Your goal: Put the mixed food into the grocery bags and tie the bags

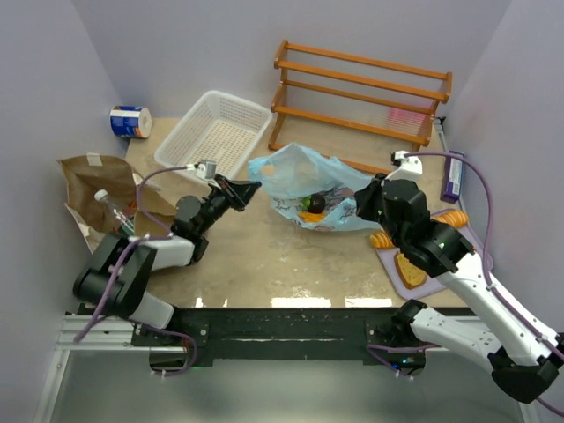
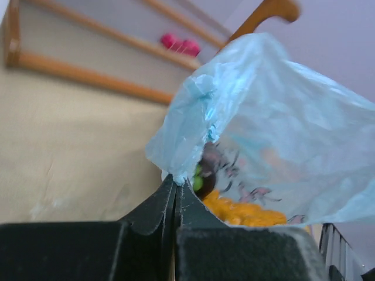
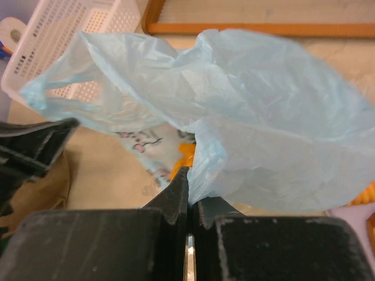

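The light blue plastic bag (image 1: 308, 176) lies mid-table with dark and orange toy produce (image 1: 311, 208) inside it. My left gripper (image 1: 252, 189) is shut on the bag's left edge (image 2: 184, 175). My right gripper (image 1: 363, 204) is shut on a fold at the bag's right side (image 3: 205, 170). Through the film, the left wrist view shows orange food (image 2: 246, 212) and a dark piece with green spots (image 2: 202, 171). The brown paper bag (image 1: 92, 172) stands at the left with a clear bottle (image 1: 111, 211) in it. Bread slices (image 1: 407, 264) lie on a purple tray (image 1: 421, 284) under my right arm.
A white mesh basket (image 1: 216, 132) stands behind the blue bag, and a wooden rack (image 1: 361, 88) sits at the back right. A blue-and-white paper roll lies in the far left corner. Walls close in on both sides.
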